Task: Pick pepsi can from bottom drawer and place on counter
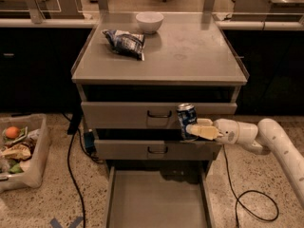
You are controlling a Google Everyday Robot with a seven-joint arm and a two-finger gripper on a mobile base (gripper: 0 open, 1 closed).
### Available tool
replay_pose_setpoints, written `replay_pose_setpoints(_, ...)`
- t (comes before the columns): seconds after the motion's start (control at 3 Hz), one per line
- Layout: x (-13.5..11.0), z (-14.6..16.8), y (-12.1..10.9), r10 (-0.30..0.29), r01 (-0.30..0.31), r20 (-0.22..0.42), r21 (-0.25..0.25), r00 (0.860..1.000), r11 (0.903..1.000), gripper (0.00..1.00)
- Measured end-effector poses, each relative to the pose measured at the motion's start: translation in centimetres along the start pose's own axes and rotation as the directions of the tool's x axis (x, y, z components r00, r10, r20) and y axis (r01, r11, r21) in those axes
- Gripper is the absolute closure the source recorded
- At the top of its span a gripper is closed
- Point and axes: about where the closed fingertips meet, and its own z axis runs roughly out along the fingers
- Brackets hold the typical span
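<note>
The pepsi can, dark blue with a silver top, is held upright in my gripper, which is shut on it. The can hangs in front of the top drawer's face, to the right of its handle, above the open bottom drawer. That drawer is pulled out and its flat floor is bare. The counter lies above and behind the can. My white arm reaches in from the right.
A crinkled blue-and-white snack bag and a white bowl sit at the back left of the counter. A clear bin of food items stands on the floor at the left. Black cables run across the floor.
</note>
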Motion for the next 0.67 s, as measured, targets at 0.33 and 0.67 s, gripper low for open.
replay_pose_setpoints(0.33,-0.01,0.03,0.02,0.000,0.000,0.000,-0.001,1.000,1.0000,1.00)
replay_pose_setpoints(0.67,-0.65,0.54,0.83,0.012,-0.012,-0.001,-0.027,1.000,0.9996,1.00)
